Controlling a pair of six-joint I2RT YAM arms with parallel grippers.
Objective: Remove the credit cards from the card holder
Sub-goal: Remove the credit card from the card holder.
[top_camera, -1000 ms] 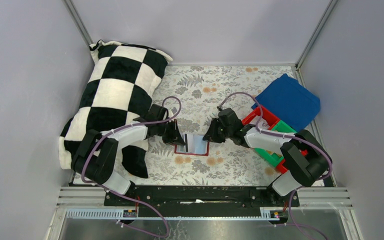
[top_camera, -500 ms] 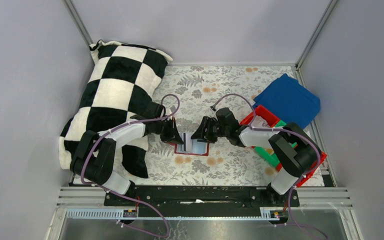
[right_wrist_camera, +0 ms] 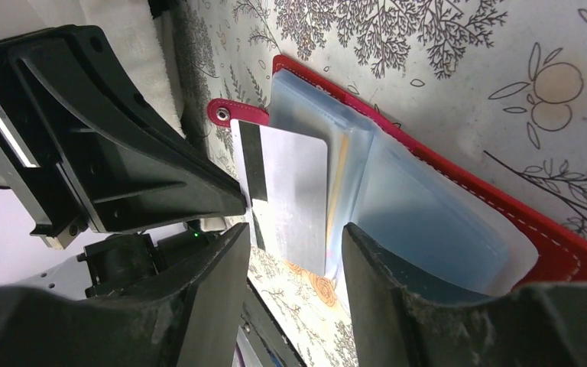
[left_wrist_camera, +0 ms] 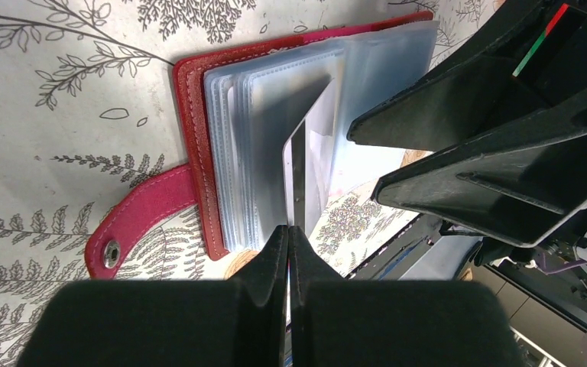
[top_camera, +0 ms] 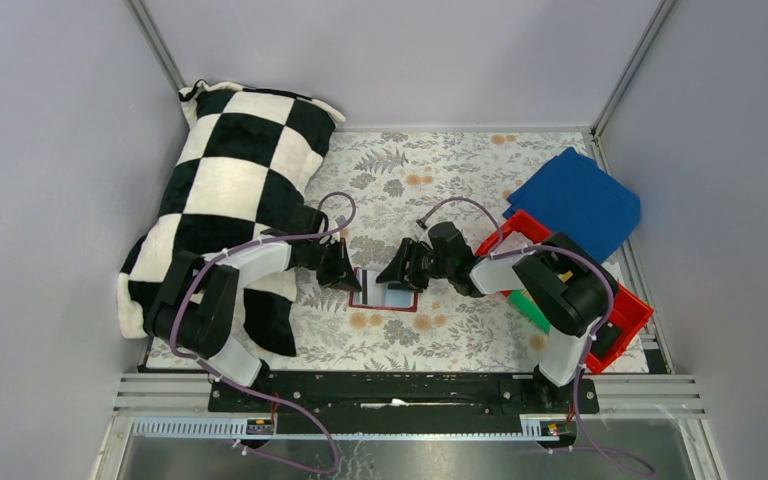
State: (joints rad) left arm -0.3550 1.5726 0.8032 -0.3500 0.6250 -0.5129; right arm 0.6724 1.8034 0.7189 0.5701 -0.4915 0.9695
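The dark-red card holder (top_camera: pixel 396 300) lies open on the floral mat, its clear sleeves fanned out. In the left wrist view it (left_wrist_camera: pixel 192 115) shows its snap tab (left_wrist_camera: pixel 134 225) at the lower left. My left gripper (left_wrist_camera: pixel 289 233) is shut on the edge of a grey credit card (left_wrist_camera: pixel 311 172) with a dark stripe, which stands partly out of a sleeve. In the right wrist view the same card (right_wrist_camera: pixel 294 191) sits between my open right gripper's (right_wrist_camera: pixel 294 264) jaws, and one finger (right_wrist_camera: pixel 374 283) rests over the sleeves (right_wrist_camera: pixel 428 222). Both grippers meet over the holder in the top view, left (top_camera: pixel 352 281) and right (top_camera: pixel 392 274).
A black-and-white checkered pillow (top_camera: pixel 230 190) lies along the left, under my left arm. A blue folded cloth (top_camera: pixel 580 200) and a red bin (top_camera: pixel 620 310) with green pieces (top_camera: pixel 528 312) stand at the right. The floral mat (top_camera: pixel 440 170) covers the table.
My right gripper has moved left from beside the holder to over its sleeves, its arm still over the red bin. My left gripper stays at the holder's left edge.
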